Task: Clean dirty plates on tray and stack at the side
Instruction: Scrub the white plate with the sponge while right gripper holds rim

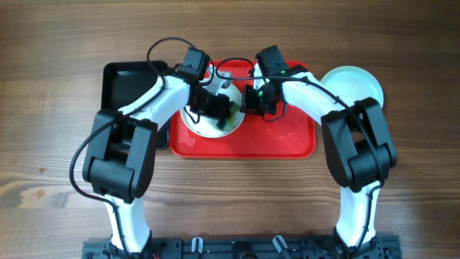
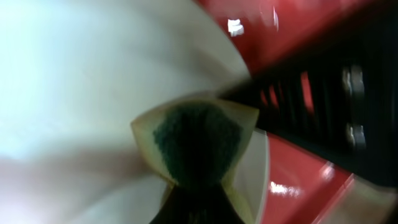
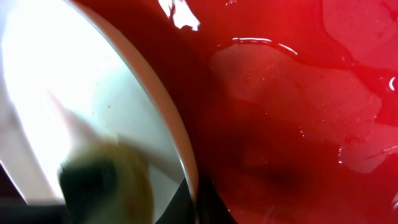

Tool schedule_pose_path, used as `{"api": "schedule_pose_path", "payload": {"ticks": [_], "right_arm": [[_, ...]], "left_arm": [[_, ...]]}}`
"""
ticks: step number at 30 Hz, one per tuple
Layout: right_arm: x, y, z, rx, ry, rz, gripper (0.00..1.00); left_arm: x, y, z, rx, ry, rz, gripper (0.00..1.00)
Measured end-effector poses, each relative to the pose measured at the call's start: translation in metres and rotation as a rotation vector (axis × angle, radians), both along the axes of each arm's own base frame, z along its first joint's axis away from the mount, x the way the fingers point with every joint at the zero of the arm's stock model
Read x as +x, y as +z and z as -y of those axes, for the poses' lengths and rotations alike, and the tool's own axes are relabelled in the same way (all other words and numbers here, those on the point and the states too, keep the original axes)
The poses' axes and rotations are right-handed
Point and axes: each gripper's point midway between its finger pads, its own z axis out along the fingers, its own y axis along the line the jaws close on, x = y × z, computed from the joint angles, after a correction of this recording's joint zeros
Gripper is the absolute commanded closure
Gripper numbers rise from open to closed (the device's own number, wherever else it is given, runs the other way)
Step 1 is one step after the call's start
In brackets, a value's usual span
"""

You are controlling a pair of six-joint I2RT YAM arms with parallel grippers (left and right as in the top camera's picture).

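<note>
A white plate [image 1: 198, 127] lies on the red tray [image 1: 287, 138], towards its left. My left gripper [image 1: 227, 114] is shut on a yellow sponge with a green scouring side [image 2: 196, 140] and presses it onto the plate's face [image 2: 74, 74]. My right gripper [image 1: 251, 101] is shut on that plate's right rim; the rim runs between its jaws [image 3: 193, 202]. The right wrist view shows the plate [image 3: 74, 81], the blurred sponge [image 3: 102, 180] and the wet tray floor [image 3: 280, 124]. A pale mint plate [image 1: 352, 83] rests on the table right of the tray.
A black rectangular tray [image 1: 129, 83] stands left of the red tray, partly under my left arm. Water patches lie on the red tray's right half. Wooden table surrounds both trays.
</note>
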Motion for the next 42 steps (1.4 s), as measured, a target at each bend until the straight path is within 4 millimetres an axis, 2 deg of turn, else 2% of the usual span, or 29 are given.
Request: {"api": "schedule_pose_path", "payload": {"ticks": [6,9,14,16,19,26,29,32,36,39,42], "right_arm": [[0.0,0.0,0.0,0.001,-0.003,-0.001,0.96],[0.001,0.0,0.0,0.002,-0.003,0.001,0.96],[0.0,0.001,-0.002,0.006,0.002,0.003,0.96],[-0.001,0.001,-0.004,0.009,0.007,0.002,0.96],[-0.003,0.001,-0.006,0.008,0.015,-0.001,0.96],[-0.004,0.0,-0.004,0.004,0.03,0.001,0.96],[-0.004,0.0,-0.004,0.004,0.033,0.003,0.96],[-0.004,0.0,-0.004,0.003,0.033,0.003,0.96],[-0.004,0.0,-0.004,0.004,0.032,0.003,0.96],[-0.004,0.0,-0.004,0.004,0.027,0.001,0.96],[-0.003,0.0,-0.004,0.005,0.02,0.0,0.96]], "left_arm": [[0.04,-0.004,-0.018,0.124,0.199,0.112,0.96],[0.05,-0.009,-0.042,0.252,0.372,0.124,0.96],[0.043,-0.009,-0.086,0.474,0.618,0.101,0.96],[0.035,-0.009,-0.097,0.527,0.658,0.081,0.96],[0.023,-0.01,-0.101,0.556,0.626,0.04,0.96],[-0.019,-0.011,-0.081,0.43,0.338,-0.159,0.96],[-0.042,-0.008,-0.058,0.3,0.177,-0.234,0.96],[-0.052,-0.007,-0.037,0.187,0.072,-0.259,0.96],[-0.047,-0.004,-0.019,0.076,0.004,-0.216,0.96],[-0.031,-0.003,-0.01,0.029,-0.004,-0.144,0.96],[-0.004,-0.003,-0.004,0.023,0.045,-0.043,0.96]]}}
